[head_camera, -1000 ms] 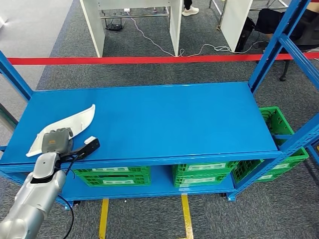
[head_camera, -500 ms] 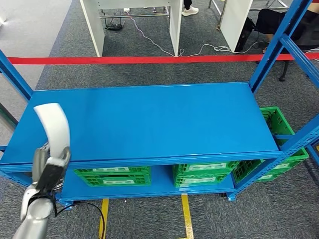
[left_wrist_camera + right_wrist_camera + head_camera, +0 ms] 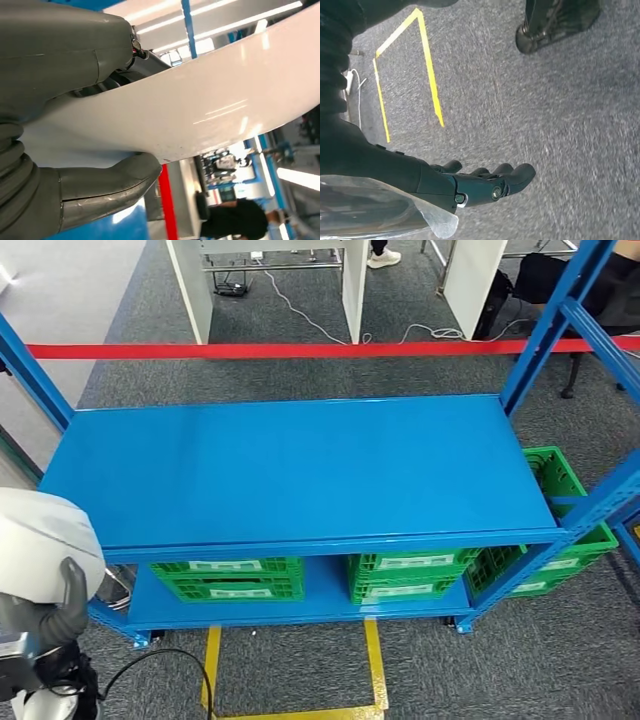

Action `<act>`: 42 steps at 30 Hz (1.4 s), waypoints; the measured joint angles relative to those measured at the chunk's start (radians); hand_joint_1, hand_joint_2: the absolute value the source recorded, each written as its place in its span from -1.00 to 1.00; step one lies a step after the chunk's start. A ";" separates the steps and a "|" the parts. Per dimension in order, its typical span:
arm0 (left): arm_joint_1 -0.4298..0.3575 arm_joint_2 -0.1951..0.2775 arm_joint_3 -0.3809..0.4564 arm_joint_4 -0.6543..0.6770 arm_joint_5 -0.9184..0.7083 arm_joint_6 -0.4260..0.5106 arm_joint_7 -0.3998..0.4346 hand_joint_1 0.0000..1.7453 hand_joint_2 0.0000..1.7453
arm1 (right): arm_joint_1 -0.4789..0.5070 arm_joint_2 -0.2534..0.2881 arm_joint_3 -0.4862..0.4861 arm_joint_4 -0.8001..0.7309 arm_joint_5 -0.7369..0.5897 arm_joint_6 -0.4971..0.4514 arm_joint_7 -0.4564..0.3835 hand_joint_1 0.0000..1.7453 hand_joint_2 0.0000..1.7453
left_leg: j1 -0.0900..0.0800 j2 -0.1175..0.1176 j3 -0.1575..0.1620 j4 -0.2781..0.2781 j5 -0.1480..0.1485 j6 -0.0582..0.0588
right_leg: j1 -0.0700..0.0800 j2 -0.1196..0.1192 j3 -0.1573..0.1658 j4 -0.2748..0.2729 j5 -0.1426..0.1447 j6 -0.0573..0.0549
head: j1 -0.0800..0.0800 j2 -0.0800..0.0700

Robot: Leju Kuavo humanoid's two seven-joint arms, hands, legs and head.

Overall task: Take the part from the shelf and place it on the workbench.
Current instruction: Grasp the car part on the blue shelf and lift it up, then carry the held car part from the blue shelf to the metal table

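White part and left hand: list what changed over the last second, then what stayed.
The left hand gripped the white part lying on the blue shelf, lifted it off and drew it back toward the robot. The camera shifted slightly. The green crates stayed put; the right hand hangs over the carpet, holding nothing.

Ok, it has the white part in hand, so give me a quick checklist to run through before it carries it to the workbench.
1. Left hand grips the part: ok, thumb and fingers clamp it in the left wrist view.
2. Part lifted off the shelf: ok, it is off the shelf's left front corner.
3. Right hand free: ok, fingers apart over the carpet, holding nothing.
4. Grip firm enough for the carry: cannot tell.
5. Workbench in sight: not ok, I cannot pick it out yet.
6. People nearby: not ok, a person stands in the left wrist view's background.
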 joint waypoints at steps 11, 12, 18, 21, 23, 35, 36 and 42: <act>0.069 -0.068 0.044 -0.064 0.163 -0.213 0.000 1.00 1.00 | -0.001 0.008 -0.006 0.009 0.005 0.005 0.009 -1.00 1.00 | 0.023 -0.007 -0.038 0.262 -0.151 -0.062 | 0.000 -0.015 -0.103 0.002 0.078 -0.037 | -0.008 0.000; 0.070 -0.075 0.046 -0.064 0.167 -0.234 0.000 1.00 1.00 | -0.002 0.008 -0.007 0.010 0.003 0.019 0.015 -1.00 1.00 | 0.025 -0.007 0.002 0.213 -0.117 -0.062 | -0.001 -0.016 -0.117 0.008 0.085 -0.034 | -0.008 0.000; 0.073 -0.112 0.032 -0.062 0.219 -0.397 0.000 1.00 1.00 | -0.004 0.010 -0.016 0.016 -0.003 0.062 0.010 -1.00 1.00 | 0.016 -0.008 0.149 -0.041 -0.108 -0.031 | -0.002 -0.013 -0.145 0.010 0.131 0.002 | -0.008 0.000; 0.074 -0.123 0.028 -0.062 0.237 -0.448 0.000 1.00 1.00 | -0.001 0.010 -0.022 0.018 0.001 0.064 0.012 -1.00 1.00 | 0.019 -0.001 0.117 -0.048 -0.073 -0.003 | -0.004 -0.010 -0.174 0.061 0.060 0.015 | -0.007 0.000; 0.076 -0.130 0.027 -0.062 0.265 -0.547 0.000 1.00 1.00 | -0.001 0.010 -0.023 0.020 0.008 0.063 0.016 -1.00 1.00 | 0.014 0.000 0.086 -0.046 -0.049 0.005 | -0.003 -0.010 -0.205 0.184 -0.043 0.017 | -0.004 0.000; 0.083 -0.167 0.060 -0.033 0.271 -0.871 0.000 1.00 1.00 | -0.009 0.009 -0.022 0.024 0.053 0.085 0.037 -1.00 1.00 | -0.001 0.000 -0.035 0.010 0.009 -0.027 | 0.013 -0.011 0.021 -0.041 -0.004 -0.032 | -0.005 0.000; 0.084 -0.167 0.061 -0.021 0.265 -0.854 0.000 1.00 1.00 | -0.009 0.009 -0.022 0.025 0.054 0.089 0.035 -1.00 1.00 | 0.002 -0.002 -0.043 0.040 -0.034 -0.034 | 0.011 -0.014 0.010 -0.042 0.007 -0.040 | -0.007 0.000; 0.086 -0.163 0.060 0.021 0.246 -0.793 0.000 1.00 1.00 | -0.010 0.006 -0.022 0.026 0.055 0.110 0.018 -1.00 1.00 | 0.018 -0.003 -0.024 0.254 -0.133 -0.054 | 0.013 -0.019 -0.071 -0.020 0.066 -0.045 | -0.010 0.000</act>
